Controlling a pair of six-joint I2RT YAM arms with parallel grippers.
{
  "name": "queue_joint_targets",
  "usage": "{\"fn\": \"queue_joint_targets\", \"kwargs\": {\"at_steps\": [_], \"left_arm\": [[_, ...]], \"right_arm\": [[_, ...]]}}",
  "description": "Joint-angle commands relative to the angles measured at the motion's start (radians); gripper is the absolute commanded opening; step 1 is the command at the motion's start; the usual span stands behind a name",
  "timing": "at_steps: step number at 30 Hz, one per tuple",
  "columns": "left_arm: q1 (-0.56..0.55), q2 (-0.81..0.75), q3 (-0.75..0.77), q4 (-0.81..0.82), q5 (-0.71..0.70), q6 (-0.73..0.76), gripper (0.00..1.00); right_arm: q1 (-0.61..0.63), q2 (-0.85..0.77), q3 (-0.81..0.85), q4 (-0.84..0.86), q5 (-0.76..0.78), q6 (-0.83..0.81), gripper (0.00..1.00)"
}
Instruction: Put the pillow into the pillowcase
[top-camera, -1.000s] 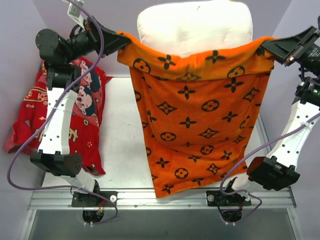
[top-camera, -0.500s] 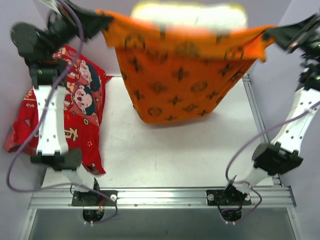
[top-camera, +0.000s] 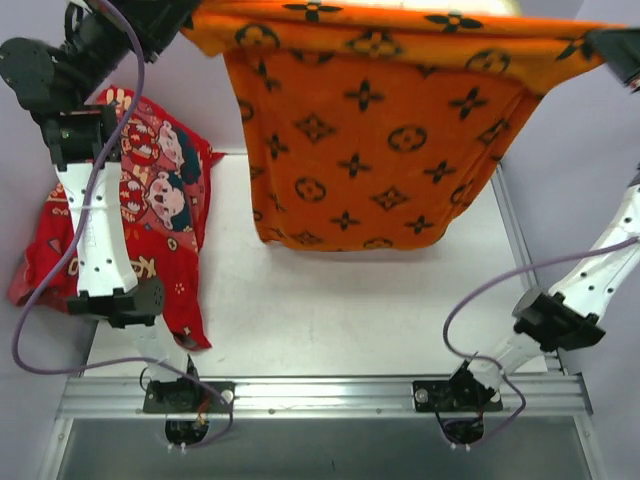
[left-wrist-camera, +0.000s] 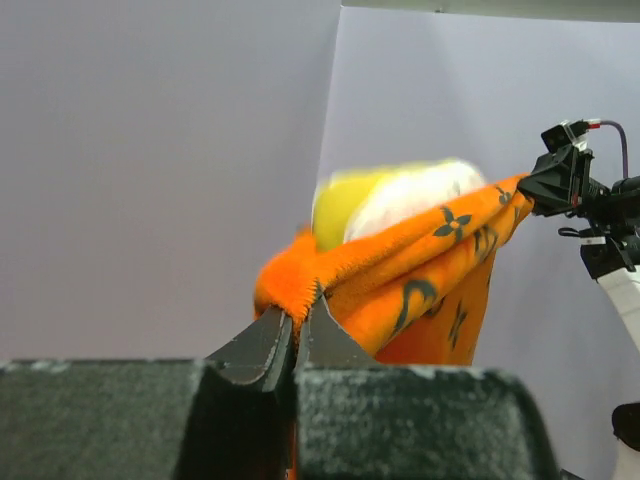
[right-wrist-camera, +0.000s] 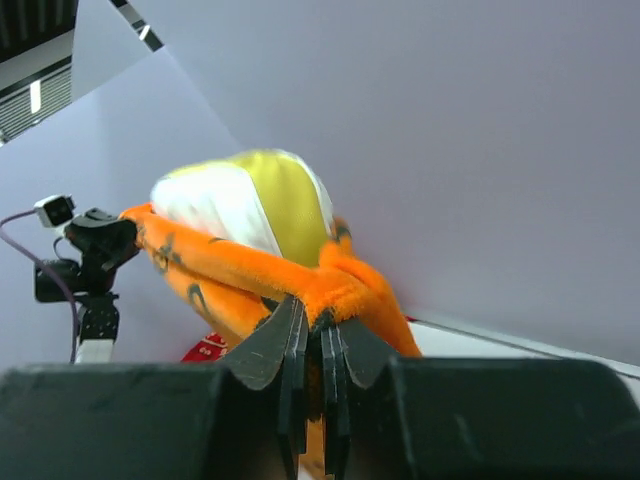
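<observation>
The flat white table (top-camera: 330, 310) lies under everything. The bright orange fabric pillowcase with black flower shapes (top-camera: 380, 140) hangs high above it, stretched wide between the two arms. The red cloth with cartoon faces (top-camera: 150, 200) lies apart on the table's left side. The soft cream-white pillow with a yellow-green side (right-wrist-camera: 230, 205) sits mostly inside the case, with its top poking out. The left gripper (left-wrist-camera: 298, 305) pinches one top corner tight, and the right gripper (right-wrist-camera: 315, 318) pinches the other. This looks like the shake-down step. Next, the pillow should slide all the way in and both corners be let go
</observation>
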Motion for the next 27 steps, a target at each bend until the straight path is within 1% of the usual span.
{"fn": "queue_joint_targets", "kwargs": {"at_steps": [1, 2, 3, 4, 5, 6, 7, 8, 9, 10, 11, 12, 13, 14, 15, 16, 17, 18, 19, 20, 21, 22, 23, 24, 25, 26, 27], "left_arm": [[0.112, -0.092, 0.093, 0.141, -0.258, -0.018, 0.0], [0.085, -0.129, -0.088, 0.168, -0.231, -0.059, 0.0], [0.039, -0.193, -0.198, 0.191, -0.17, -0.049, 0.0], [-0.003, -0.223, -0.288, 0.191, -0.154, -0.017, 0.0], [-0.082, -0.252, -0.382, 0.193, -0.155, 0.012, 0.0], [-0.112, -0.278, -0.517, 0.193, -0.151, 0.028, 0.0], [-0.133, -0.275, -0.53, 0.195, -0.114, 0.068, 0.0], [-0.126, -0.268, -0.506, 0.193, -0.111, 0.076, 0.0], [-0.103, -0.228, -0.378, 0.193, -0.131, 0.074, 0.0], [-0.06, -0.194, -0.249, 0.192, -0.182, 0.039, 0.0], [0.059, -0.148, -0.111, 0.19, -0.224, -0.004, 0.0], [0.125, -0.031, 0.039, 0.188, -0.271, -0.057, 0.0], [0.164, 0.001, 0.285, 0.135, -0.328, -0.055, 0.0], [0.187, -0.001, 0.283, 0.15, -0.377, -0.041, 0.0], [0.227, -0.074, 0.211, 0.218, -0.376, -0.068, 0.0], [0.229, -0.12, 0.019, 0.249, -0.364, -0.114, 0.0], [0.201, -0.166, -0.098, 0.27, -0.314, -0.107, 0.0], [0.101, -0.223, -0.183, 0.268, -0.275, -0.067, 0.0], [0.048, -0.24, -0.338, 0.25, -0.24, -0.009, 0.0], [0.013, -0.255, -0.401, 0.224, -0.218, 0.003, 0.0], [-0.035, -0.26, -0.444, 0.187, -0.18, 0.013, 0.0], [-0.04, -0.252, -0.464, 0.185, -0.159, 0.032, 0.0], [-0.029, -0.234, -0.379, 0.179, -0.148, 0.045, 0.0], [0.01, -0.172, -0.258, 0.163, -0.184, 0.031, 0.0], [0.134, -0.118, -0.117, 0.158, -0.222, -0.068, 0.0], [0.216, -0.053, 0.037, 0.156, -0.273, -0.125, 0.0], [0.273, -0.019, 0.211, 0.176, -0.38, -0.125, 0.0]], "right_arm": [[-0.215, -0.004, 0.142, 0.16, 0.278, 0.13, 0.0], [-0.187, -0.036, -0.048, 0.198, 0.244, 0.135, 0.0], [-0.133, -0.077, -0.158, 0.23, 0.216, 0.128, 0.0], [-0.014, -0.157, -0.287, 0.243, 0.18, 0.09, 0.0], [0.057, -0.192, -0.467, 0.209, 0.152, -0.02, 0.0], [0.112, -0.249, -0.543, 0.083, 0.118, -0.103, 0.0], [0.157, -0.265, -0.576, 0.025, 0.113, -0.177, 0.0], [0.198, -0.271, -0.576, -0.013, 0.11, -0.285, 0.0], [0.186, -0.236, -0.452, -0.05, 0.119, -0.294, 0.0], [0.145, -0.198, -0.349, -0.061, 0.13, -0.265, 0.0], [0.02, -0.143, -0.188, -0.038, 0.156, -0.1, 0.0], [-0.078, 0.008, 0.146, 0.039, 0.241, -0.001, 0.0], [-0.16, 0.065, 0.327, -0.043, 0.3, 0.023, 0.0], [-0.268, 0.071, 0.357, -0.047, 0.332, -0.001, 0.0], [-0.282, 0.001, 0.154, 0.176, 0.346, 0.096, 0.0], [-0.271, -0.049, 0.029, 0.221, 0.324, 0.111, 0.0], [-0.219, -0.099, -0.078, 0.22, 0.293, 0.082, 0.0], [-0.103, -0.181, -0.192, 0.174, 0.252, -0.057, 0.0], [-0.031, -0.218, -0.365, 0.119, 0.204, -0.129, 0.0], [0.031, -0.251, -0.442, 0.053, 0.19, -0.22, 0.0], [0.139, -0.287, -0.487, -0.077, 0.179, -0.374, 0.0], [0.167, -0.291, -0.487, -0.134, 0.17, -0.435, 0.0], [0.174, -0.283, -0.442, -0.16, 0.161, -0.45, 0.0], [0.147, -0.227, -0.364, -0.155, 0.166, -0.435, 0.0], [0.019, -0.176, -0.234, -0.142, 0.185, -0.294, 0.0], [-0.087, -0.11, 0.04, -0.098, 0.255, -0.177, 0.0], [-0.184, 0.048, 0.216, 0.036, 0.321, -0.024, 0.0]]}}
